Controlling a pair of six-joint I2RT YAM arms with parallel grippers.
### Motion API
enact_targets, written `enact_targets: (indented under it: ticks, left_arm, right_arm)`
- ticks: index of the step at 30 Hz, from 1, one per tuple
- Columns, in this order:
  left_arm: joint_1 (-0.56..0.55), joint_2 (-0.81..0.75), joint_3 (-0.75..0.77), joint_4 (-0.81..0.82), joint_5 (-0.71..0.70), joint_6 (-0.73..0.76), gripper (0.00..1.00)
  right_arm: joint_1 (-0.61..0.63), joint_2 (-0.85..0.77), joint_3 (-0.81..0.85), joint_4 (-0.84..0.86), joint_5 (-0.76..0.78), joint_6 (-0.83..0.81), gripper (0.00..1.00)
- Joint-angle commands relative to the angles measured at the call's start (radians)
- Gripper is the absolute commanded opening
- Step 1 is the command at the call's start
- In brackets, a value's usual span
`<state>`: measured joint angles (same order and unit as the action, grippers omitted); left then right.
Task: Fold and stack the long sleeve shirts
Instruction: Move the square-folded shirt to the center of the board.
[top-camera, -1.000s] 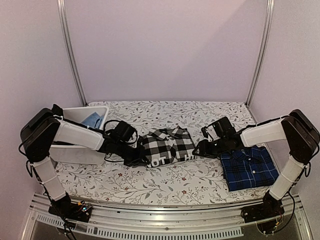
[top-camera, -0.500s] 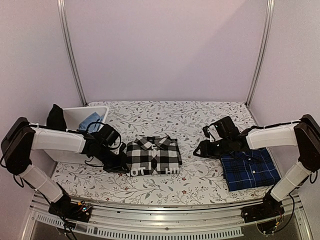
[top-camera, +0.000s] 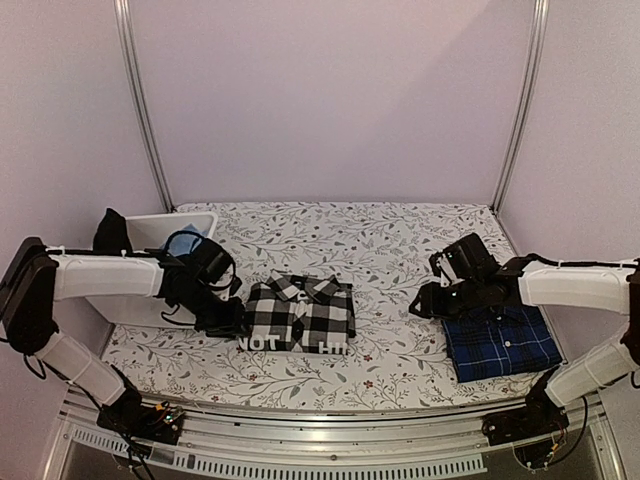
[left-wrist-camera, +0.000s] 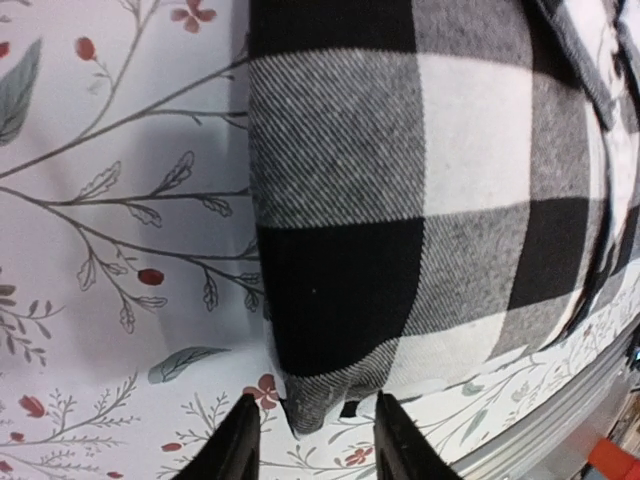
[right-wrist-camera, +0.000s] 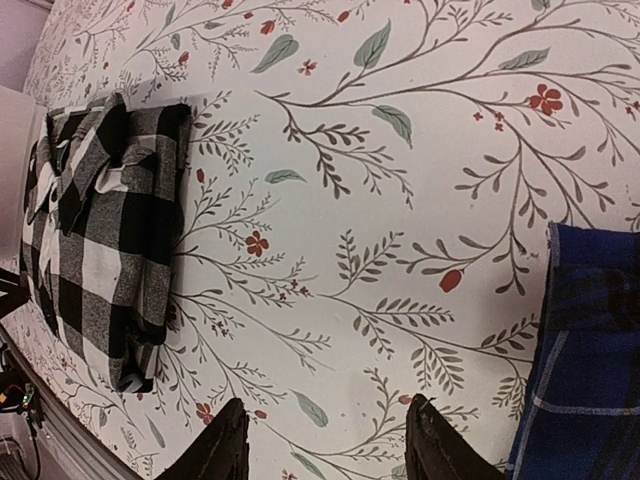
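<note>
At the left edge of the table (top-camera: 380, 240) a white bin (top-camera: 160, 222) is set, and a piece of blue cloth (top-camera: 183, 242) can be seen in it. It is probably kept there as a store within the left arm's reach. What the cloth is cannot be told.

Just right of the bin, the left gripper (top-camera: 232, 322) is held low at the left side of the black-and-white check shirt (top-camera: 300, 315). In the left wrist view its fingers (left-wrist-camera: 240, 440) are seen narrowly parted, with a corner of the shirt (left-wrist-camera: 420, 200) lying between them and a little gap on each side. The cloth is straddled, not pinched. A grip is being let go.

This shirt is laid folded and collar up, left of the middle and near the front edge, where both arms can reach it.

Further right, the right gripper (top-camera: 430, 300) is held above bare table between the two shirts. Its fingers (right-wrist-camera: 225, 440) are parted at a moderate width and nothing is held. It is judged to be kept clear of the folded cloth, yet near enough to help.

The navy plaid shirt (top-camera: 500, 340) is laid folded toward the front right corner, well apart from the check shirt. Both are judged folded, and the stacking is not yet done.
</note>
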<state>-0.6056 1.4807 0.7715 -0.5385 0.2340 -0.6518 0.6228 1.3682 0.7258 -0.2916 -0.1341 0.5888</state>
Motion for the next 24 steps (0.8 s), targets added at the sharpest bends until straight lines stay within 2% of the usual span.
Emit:
enact_targets:
  ticks: [1,4,8,11,20,24]
  left_arm:
    - [0.005,-0.065,0.089,-0.070,-0.061,0.050,0.47]
    - [-0.003,-0.090,0.134,-0.090,-0.076,0.065,0.62]
    - [-0.017,-0.115,0.178,-0.071,-0.084,0.071,0.76]
    - [-0.036,-0.121,0.200,-0.030,-0.079,0.063,0.82]
    - [-0.166,-0.094,0.290,0.066,-0.108,-0.013,0.86]
    - [-0.183,-0.084,0.289,0.083,-0.116,-0.028,0.86]
  right_arm:
    - [0.015,-0.039,-0.009,-0.123,0.125,0.035,0.52]
    - [0.020,-0.051,-0.011,-0.177,0.198,0.057,0.53]
    - [0.027,-0.052,-0.008,-0.219,0.260,0.084,0.52]
    - [0.028,-0.048,0.002,-0.245,0.319,0.097,0.52]
    - [0.035,-0.001,0.006,-0.264,0.443,0.099,0.51]
    - [0.035,0.058,0.006,-0.255,0.456,0.094,0.50]
